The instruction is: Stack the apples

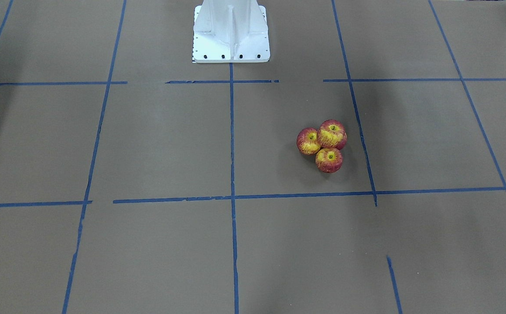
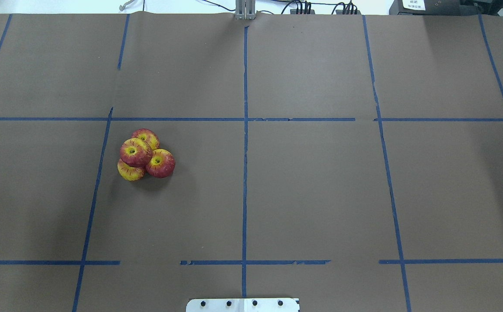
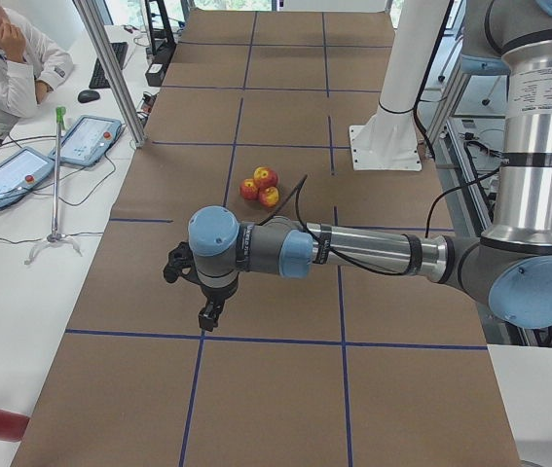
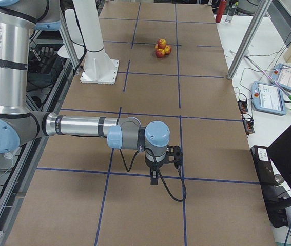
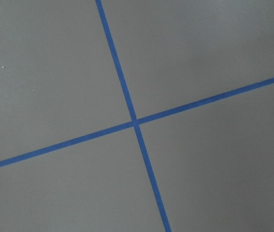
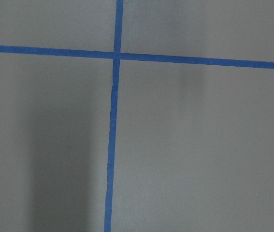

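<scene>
Four red-and-yellow apples sit in a tight cluster on the brown table cover. In the overhead view three rest on the table [image 2: 161,163] [image 2: 146,138] [image 2: 130,171], and one apple [image 2: 135,151] sits on top of them. The front-facing view shows the top apple [image 1: 332,134] with two below it [image 1: 308,141] [image 1: 329,160]; the fourth is hidden. The pile also shows in the left side view [image 3: 261,185] and the right side view [image 4: 161,48]. My left gripper [image 3: 194,290] and right gripper [image 4: 164,165] hang over the table ends, far from the apples. They are both open.
Blue tape lines [image 2: 245,143] divide the brown cover into squares. The white robot base [image 1: 231,32] stands at the table's edge. Both wrist views show only brown cover and tape crossings. A seated person [image 3: 3,68] and control tablets [image 3: 81,141] are beside the table.
</scene>
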`<state>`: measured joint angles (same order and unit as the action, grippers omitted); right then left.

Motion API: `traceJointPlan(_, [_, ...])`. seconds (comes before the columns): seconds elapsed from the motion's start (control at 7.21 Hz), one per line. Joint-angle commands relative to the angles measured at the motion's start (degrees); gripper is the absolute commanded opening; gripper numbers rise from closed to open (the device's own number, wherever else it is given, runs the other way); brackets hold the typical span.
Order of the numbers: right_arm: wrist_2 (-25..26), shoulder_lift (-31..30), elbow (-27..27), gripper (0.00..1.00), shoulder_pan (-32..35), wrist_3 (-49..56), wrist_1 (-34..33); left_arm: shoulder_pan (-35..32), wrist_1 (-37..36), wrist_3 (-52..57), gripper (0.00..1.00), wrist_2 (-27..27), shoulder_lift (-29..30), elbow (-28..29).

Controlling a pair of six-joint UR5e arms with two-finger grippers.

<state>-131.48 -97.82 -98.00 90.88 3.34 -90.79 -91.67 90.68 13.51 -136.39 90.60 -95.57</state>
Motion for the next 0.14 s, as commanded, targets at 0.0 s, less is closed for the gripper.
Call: traceJointPlan(0.0, [0.00,0.00,0.00,1.00,0.00,0.00,0.00,0.00,-0.16,-0.06,1.00,0.25,0.02,0.12])
